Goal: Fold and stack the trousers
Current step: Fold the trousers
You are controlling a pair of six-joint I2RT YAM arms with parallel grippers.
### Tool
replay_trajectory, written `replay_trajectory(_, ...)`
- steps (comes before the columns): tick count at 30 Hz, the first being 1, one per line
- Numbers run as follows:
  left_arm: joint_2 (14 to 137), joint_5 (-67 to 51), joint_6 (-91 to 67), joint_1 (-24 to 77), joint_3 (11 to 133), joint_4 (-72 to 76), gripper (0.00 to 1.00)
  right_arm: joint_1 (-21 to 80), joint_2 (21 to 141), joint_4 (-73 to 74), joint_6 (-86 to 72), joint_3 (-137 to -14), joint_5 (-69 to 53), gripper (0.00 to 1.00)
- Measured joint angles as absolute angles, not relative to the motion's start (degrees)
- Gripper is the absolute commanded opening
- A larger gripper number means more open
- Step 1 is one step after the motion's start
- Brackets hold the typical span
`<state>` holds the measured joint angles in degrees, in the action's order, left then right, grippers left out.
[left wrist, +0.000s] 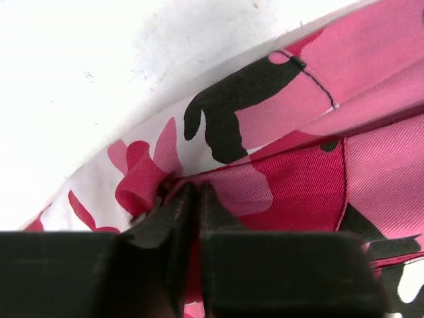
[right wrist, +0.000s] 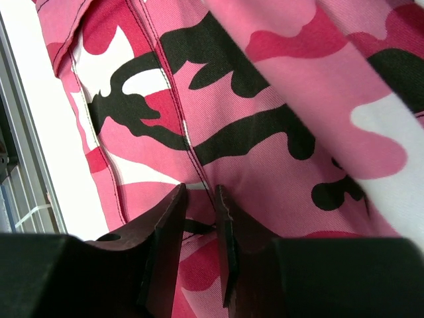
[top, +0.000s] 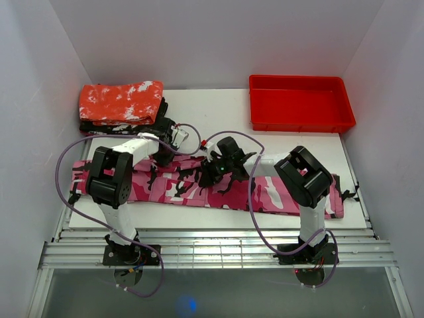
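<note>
Pink trousers (top: 278, 195), far edge seemingly pinched by left end effector (left wrist: 193, 190).

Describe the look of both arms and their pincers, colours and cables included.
The left arm and right arm have white links, bulky black joint housings and black bases. A purple cable loops along each. The left pincer and right pincer have dark, tapering wedge-shaped fingers.
</note>
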<state>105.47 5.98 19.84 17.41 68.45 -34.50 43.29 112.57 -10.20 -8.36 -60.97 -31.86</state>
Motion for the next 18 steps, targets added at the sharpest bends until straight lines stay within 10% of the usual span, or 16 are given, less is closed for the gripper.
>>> replay_trajectory(2,106.0,5.7,19.8,17.1,69.6,-35.2,0.0,43.3,112.9,-10.0,-8.4,-61.1,-31.9,0.31)
replay_trajectory(18,107.6,5.6,24.5,12.5,84.0,-33.2,0.0,43.3,113.8,-7.8,-8.2,-62.6,-32.0,0.29)
